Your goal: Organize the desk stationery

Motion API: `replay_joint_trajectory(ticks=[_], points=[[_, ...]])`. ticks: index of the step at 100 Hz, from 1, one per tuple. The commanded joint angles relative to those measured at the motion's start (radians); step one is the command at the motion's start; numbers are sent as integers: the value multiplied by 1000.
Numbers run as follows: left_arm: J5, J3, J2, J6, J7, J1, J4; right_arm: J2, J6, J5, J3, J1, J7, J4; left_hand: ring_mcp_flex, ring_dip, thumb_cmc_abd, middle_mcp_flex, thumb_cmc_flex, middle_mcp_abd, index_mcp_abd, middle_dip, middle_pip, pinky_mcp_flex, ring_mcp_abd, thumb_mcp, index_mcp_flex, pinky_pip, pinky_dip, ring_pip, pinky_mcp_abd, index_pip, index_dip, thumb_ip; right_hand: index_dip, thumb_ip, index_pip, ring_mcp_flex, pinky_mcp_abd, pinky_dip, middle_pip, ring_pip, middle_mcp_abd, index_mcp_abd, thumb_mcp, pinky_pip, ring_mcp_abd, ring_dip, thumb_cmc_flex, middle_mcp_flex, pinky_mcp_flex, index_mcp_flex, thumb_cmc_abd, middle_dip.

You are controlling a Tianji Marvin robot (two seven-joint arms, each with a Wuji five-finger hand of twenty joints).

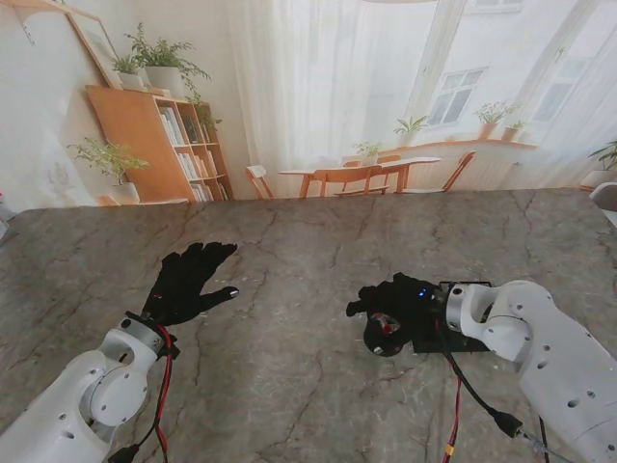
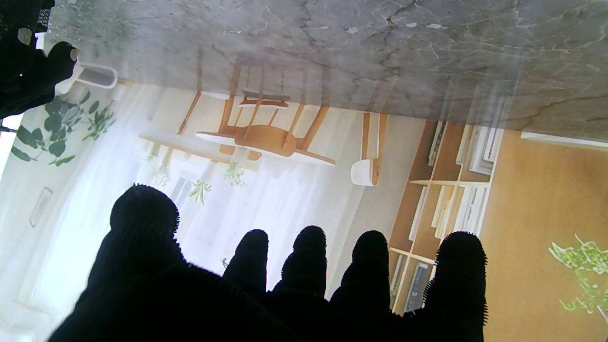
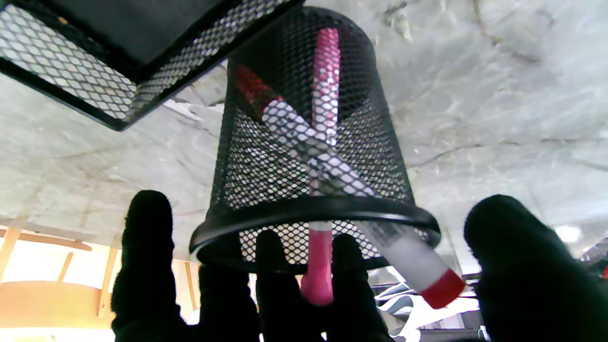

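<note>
Bare marble table (image 1: pixel 289 386) runs from the left edge to the middle. Toward the right edge, the mesh pen cup (image 3: pixel 308 156) and mesh tray (image 3: pixel 118 52) block passage.

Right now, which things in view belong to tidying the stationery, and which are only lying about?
For the job:
- black mesh pen cup
- pink marker in the cup
- white marker with red cap in the cup
- black mesh tray beside the cup
- right hand over the cup

Lying about:
- left hand, open, idle
- marble table
</note>
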Motion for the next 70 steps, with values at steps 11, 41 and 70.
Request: replay_joint_trajectory(ticks=[11,41,70], points=[[-4,4,-3,1,1,3,1,-1,5,29,4,-1,17,-14,2,13,59,6,11,-16,19,10,-3,-5,-21,-6,9,-3,21,-6,-17,15,10,8,-31,-39,-30,-20,94,-29,-46,-46,10,20,-20,-34,35,-17,-65,-30,-45,-22,45,-25],[-4,1,-4,1,5,6,-1,-1,-14,61,6,8,20,-8,4,13,61,6,10,-18,17,10,-3,-5,-23,-6,9,-1,20,-6,-16,15,11,8,-91,-45,-41,7,158,-124,-70,-137,2,-17,-14,-101,61,-37,-107,6,-126,75,56,-88],[-8,2,-4,0,4,4,0,2,-12,114,4,9,61,-7,6,13,69,7,21,-17,16,10,-3,-4,-23,-4,11,2,20,-5,-14,15,11,7,-131,-52,-2,-151,127,-297,-93,-216,34,-66,-25,-235,63,-53,-95,-129,-249,171,55,-103]])
